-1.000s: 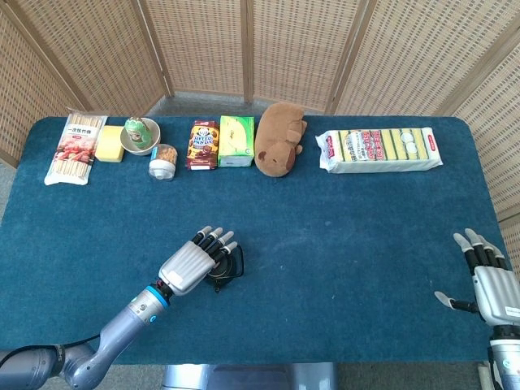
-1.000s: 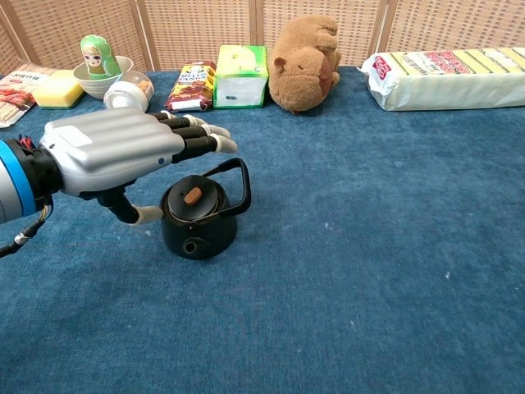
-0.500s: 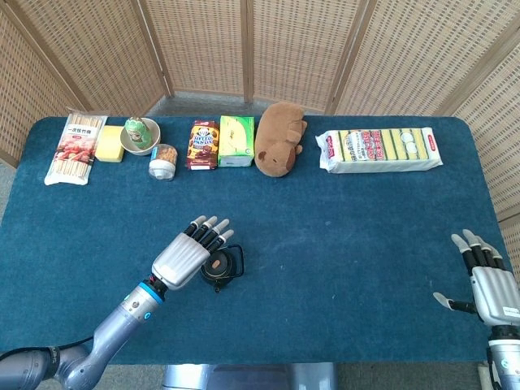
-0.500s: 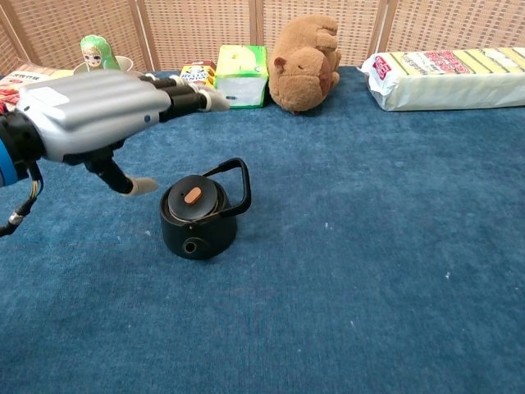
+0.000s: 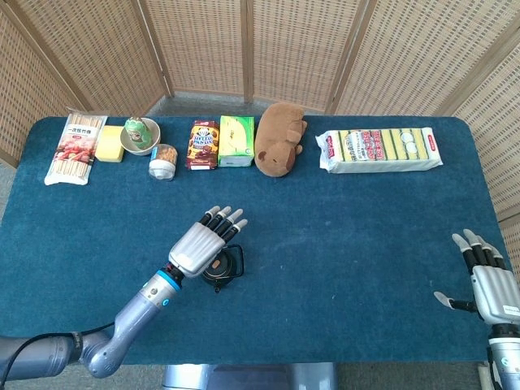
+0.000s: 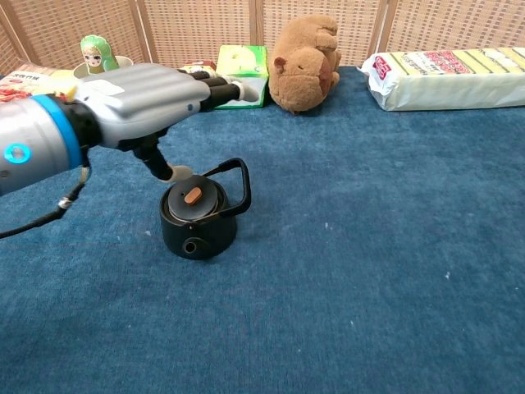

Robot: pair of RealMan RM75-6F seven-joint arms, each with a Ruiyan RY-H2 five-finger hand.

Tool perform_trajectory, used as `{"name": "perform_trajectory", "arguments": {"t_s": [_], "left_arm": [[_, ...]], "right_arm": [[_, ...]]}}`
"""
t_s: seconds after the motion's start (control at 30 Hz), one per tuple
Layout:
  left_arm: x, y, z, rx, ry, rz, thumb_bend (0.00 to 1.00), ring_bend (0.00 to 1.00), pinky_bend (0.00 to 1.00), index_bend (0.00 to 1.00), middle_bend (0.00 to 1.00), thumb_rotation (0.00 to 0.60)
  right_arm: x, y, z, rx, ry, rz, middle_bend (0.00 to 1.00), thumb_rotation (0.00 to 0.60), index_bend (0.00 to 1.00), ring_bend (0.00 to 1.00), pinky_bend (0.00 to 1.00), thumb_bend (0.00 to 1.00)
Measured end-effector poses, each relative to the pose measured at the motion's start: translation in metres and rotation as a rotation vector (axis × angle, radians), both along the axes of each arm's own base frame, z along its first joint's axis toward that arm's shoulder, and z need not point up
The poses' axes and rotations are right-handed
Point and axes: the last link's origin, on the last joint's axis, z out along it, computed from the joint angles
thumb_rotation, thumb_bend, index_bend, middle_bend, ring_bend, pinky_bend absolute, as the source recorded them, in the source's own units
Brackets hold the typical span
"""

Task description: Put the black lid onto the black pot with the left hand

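The black pot (image 6: 198,224) stands on the blue table with its black lid (image 6: 194,199) seated on top; the lid has a small orange knob, and the pot's handle (image 6: 236,182) sticks up at the right. My left hand (image 6: 148,94) hovers open just above and to the left of the pot, fingers stretched forward, thumb hanging near the lid's left rim. In the head view the left hand (image 5: 203,242) partly covers the pot (image 5: 221,267). My right hand (image 5: 486,276) is open, far off at the table's right edge.
Along the far edge stand a snack packet (image 5: 75,146), a yellow block (image 5: 110,144), a bowl with a green doll (image 5: 140,134), a small jar (image 5: 163,160), a biscuit box (image 5: 204,144), a green tissue box (image 5: 236,140), a plush capybara (image 5: 279,138) and a sponge pack (image 5: 379,149).
My left hand has risen from beside the pot and swung forward and right, so it now hangs over the pot's left side. The lidded pot and right hand stayed put.
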Motion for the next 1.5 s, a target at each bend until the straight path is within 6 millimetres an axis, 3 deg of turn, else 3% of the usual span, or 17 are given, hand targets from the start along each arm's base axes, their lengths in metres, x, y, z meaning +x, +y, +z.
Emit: {"name": "perform_trajectory", "arguments": {"t_s": [0.43, 1.0, 1.4, 1.5], "left_arm": [[0.011, 0.014, -0.013, 0.009, 0.040, 0.033, 0.28, 0.00, 0.10, 0.00, 0.00, 0.600], [0.003, 0.012, -0.011, 0.004, 0.083, 0.089, 0.28, 0.00, 0.10, 0.00, 0.00, 0.600], [0.005, 0.011, 0.014, 0.037, 0.033, 0.074, 0.28, 0.00, 0.10, 0.00, 0.00, 0.600], [0.002, 0.011, 0.025, 0.052, 0.017, 0.078, 0.23, 0.00, 0.10, 0.00, 0.00, 0.600]], "right_arm": [[-0.001, -0.001, -0.002, 0.007, 0.003, -0.005, 0.00, 0.523, 0.05, 0.04, 0.00, 0.00], [-0.001, -0.001, -0.001, 0.004, 0.002, -0.006, 0.00, 0.522, 0.05, 0.04, 0.00, 0.00], [-0.001, -0.001, -0.002, 0.008, 0.004, -0.004, 0.00, 0.520, 0.05, 0.04, 0.00, 0.00], [-0.001, -0.001, -0.002, 0.008, 0.004, -0.005, 0.00, 0.520, 0.05, 0.04, 0.00, 0.00]]}}
